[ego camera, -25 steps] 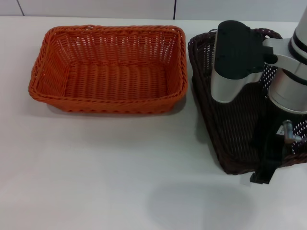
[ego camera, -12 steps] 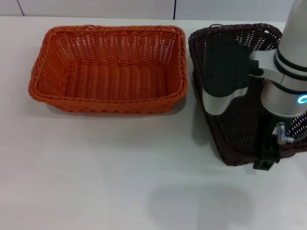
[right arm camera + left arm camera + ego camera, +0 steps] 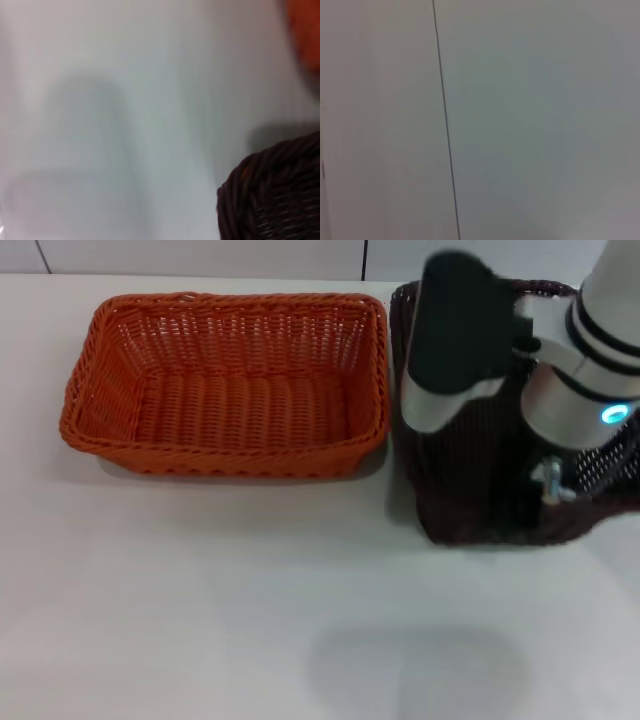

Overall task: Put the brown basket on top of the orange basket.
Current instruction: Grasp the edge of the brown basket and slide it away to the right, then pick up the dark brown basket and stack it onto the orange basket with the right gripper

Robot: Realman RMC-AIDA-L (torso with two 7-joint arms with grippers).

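The orange basket (image 3: 222,454) sits on the white table at the back left; a corner of it also shows in the right wrist view (image 3: 306,35). The brown basket (image 3: 468,512) is to its right, tipped up with its near rim lifted off the table. Its braided rim also shows in the right wrist view (image 3: 272,197). My right gripper (image 3: 537,508) is at that near rim, shut on it, with the arm reaching over the basket and hiding much of it. The two baskets stand close together but apart. My left gripper is out of view.
The white table (image 3: 200,590) stretches in front of both baskets, with the arm's shadow on it at the front right. The left wrist view shows only a plain pale surface with a thin dark seam (image 3: 445,120).
My right gripper has risen and drawn back, lifting the brown basket's near rim so the basket tips up. The orange basket has not moved.
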